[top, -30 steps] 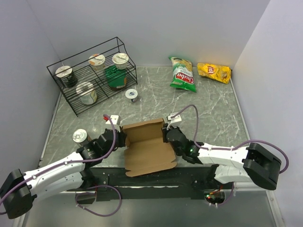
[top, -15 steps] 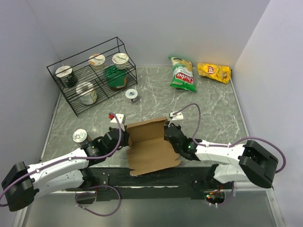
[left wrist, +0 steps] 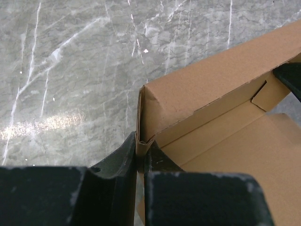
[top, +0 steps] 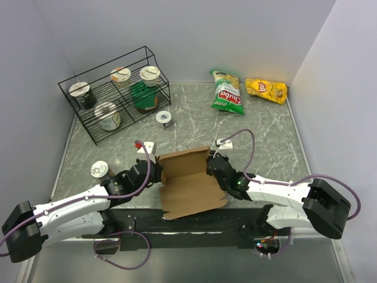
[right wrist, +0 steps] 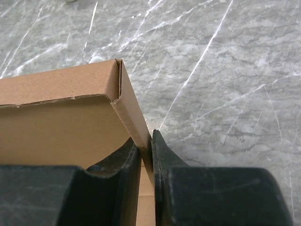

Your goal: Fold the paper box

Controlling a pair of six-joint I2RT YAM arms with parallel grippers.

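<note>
Cardboard, brown and plain: the paper box (top: 191, 186), low on the tabletop (top: 259, 141) near the front edge, right between the two arms; back wall up, both side walls up, big panel lying flat toward the arms. Probably very light and easy to push around; stiff on the flat parts, bendy only along the pressed fold lines; easy to crush or tear at the thin tabs, so best squeezed gently.

On the left, left end effector (left wrist: 140, 150) pressed together on the left side wall, close to the back corner, with the wall caught in the middle. On the right, right end effector (right wrist: 146, 143) pinching the right side wall the same way, just in front of its back corner. Good places to hold, most likely: the side walls near the corners, not the middle of a flat panel; likely to slip a little if tugged hard.

Counted, from left to right:
- one wire rack (top: 88, 118), with four cups (top: 108, 115) in it and one green thing (top: 143, 97) too small to name
- one loose cup (top: 100, 170) beside the left arm
- one small round lid or cup (top: 164, 118) just in front of the rack
- one paper box
- one green chip bag (top: 227, 93)
- one yellow chip bag (top: 266, 89), far right at the back
- two arms, two end effectors
</note>
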